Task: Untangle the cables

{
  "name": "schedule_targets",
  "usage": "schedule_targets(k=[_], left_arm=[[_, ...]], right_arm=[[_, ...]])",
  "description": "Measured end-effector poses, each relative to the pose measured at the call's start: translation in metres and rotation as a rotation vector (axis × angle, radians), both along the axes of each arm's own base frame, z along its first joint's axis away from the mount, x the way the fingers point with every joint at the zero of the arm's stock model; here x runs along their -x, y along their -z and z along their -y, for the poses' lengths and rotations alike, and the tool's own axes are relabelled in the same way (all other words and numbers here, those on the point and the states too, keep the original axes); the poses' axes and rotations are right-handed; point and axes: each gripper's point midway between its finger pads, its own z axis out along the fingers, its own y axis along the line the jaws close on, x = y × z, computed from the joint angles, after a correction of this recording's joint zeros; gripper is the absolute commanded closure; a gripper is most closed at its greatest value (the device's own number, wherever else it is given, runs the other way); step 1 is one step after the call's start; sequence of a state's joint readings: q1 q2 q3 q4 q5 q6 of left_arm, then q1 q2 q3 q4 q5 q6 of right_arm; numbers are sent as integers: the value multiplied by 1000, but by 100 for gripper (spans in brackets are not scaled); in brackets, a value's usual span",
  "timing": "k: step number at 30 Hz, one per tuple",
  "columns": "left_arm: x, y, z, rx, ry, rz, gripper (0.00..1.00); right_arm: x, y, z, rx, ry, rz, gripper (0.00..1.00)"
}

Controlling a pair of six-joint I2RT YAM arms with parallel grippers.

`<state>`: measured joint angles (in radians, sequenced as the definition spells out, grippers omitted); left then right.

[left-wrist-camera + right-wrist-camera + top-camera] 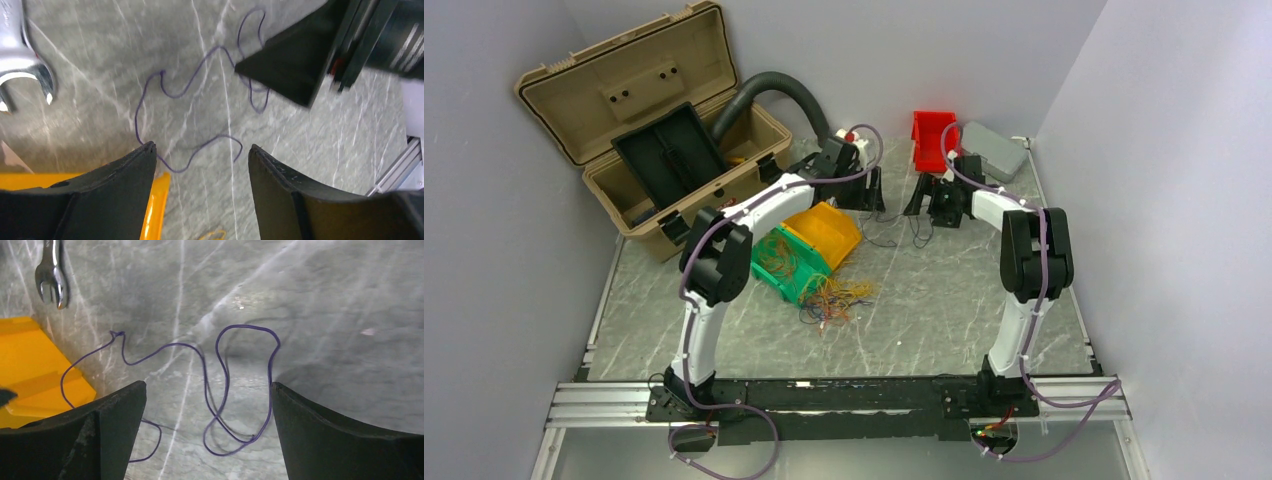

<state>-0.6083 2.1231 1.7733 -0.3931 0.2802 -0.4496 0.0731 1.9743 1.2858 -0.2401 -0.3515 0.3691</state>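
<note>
Left hand [201, 146], right hand [208, 384] agape above loose purple wire [248, 326].

The cables [834, 300] lie on the table [944, 315], just before two bins [822, 232].

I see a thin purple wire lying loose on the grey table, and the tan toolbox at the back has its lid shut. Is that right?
Not quite. The tan toolbox has its lid open, tipped back, as the top external view shows. The thin purple wire does lie loose on the grey table.
</note>
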Motion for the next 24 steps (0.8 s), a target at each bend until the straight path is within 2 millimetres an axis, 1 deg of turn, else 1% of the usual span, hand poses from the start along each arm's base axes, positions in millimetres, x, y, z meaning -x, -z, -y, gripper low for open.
schedule_targets(k=[3,7,11,15,18,21,24], left_arm=[[-20,-4,4,6,-14,12,28],[-38,-1,2,1,-35,15,27],[-52,17,-3,-19,-57,-18,27],[-52,46,-14,-52,-78,-88,28],[-51,61,-17,-60,-80,-125,30],[-47,71,-19,-69,-76,-157,32],[-44,71,-16,-58,-64,-167,35]], right_arm=[[5,0,-15,-5,-33,15,3],[14,-1,-35,-28,-71,30,3],[25,-1,-50,-36,-98,38,3],[32,0,-65,-22,-128,46,3],[36,0,-70,-7,-137,55,3],[41,1,-71,14,-139,61,4],[43,3,-73,53,-141,66,6]])
